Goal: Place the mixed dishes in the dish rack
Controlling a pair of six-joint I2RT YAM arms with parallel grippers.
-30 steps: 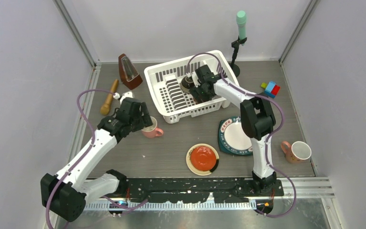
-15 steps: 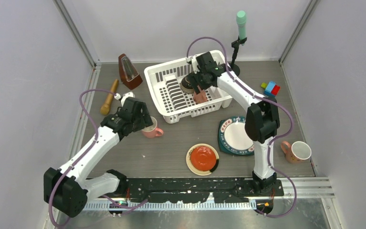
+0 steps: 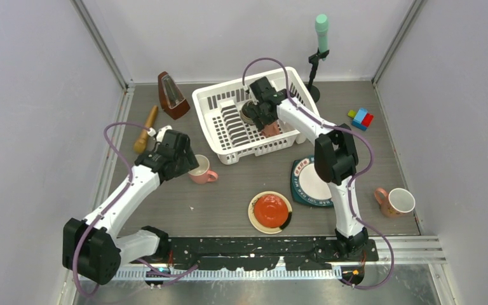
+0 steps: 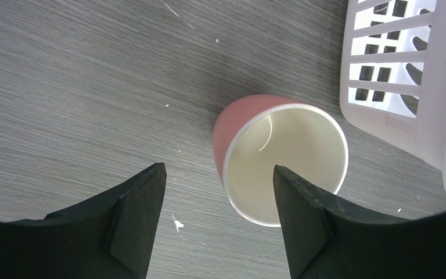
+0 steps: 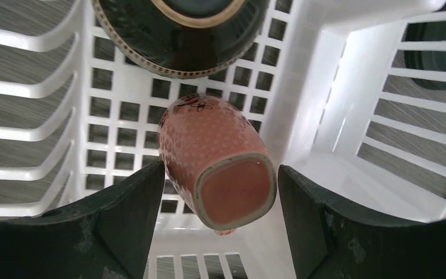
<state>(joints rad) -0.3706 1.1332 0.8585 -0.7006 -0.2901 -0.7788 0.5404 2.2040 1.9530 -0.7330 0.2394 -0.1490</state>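
Observation:
The white dish rack (image 3: 211,100) stands at the back centre. Inside it a dark brown bowl (image 3: 249,113) sits on the grid floor, and a pink patterned cup (image 3: 268,129) rests base-up beside it. In the right wrist view my right gripper (image 5: 220,170) is open, its jaws on either side of that cup's base (image 5: 232,189); it also shows in the top view (image 3: 265,118). My left gripper (image 3: 189,162) is open just above a pink mug (image 4: 279,157) on the table, one jaw over its rim. Another pink mug (image 3: 397,202), the teal-rimmed plate (image 3: 305,184) and the red-centred plate (image 3: 271,211) lie on the table.
A wooden pestle (image 3: 145,130) and a brown wedge-shaped object (image 3: 173,95) lie at the back left. A black stand with a green top (image 3: 319,51) is to the right of the rack. Coloured blocks (image 3: 360,118) sit at the back right. The rack's wall (image 4: 406,75) is close to the left mug.
My right gripper has drawn back a little, leaving the pink cup standing base-up in the rack. My left arm has shifted slightly beside its mug.

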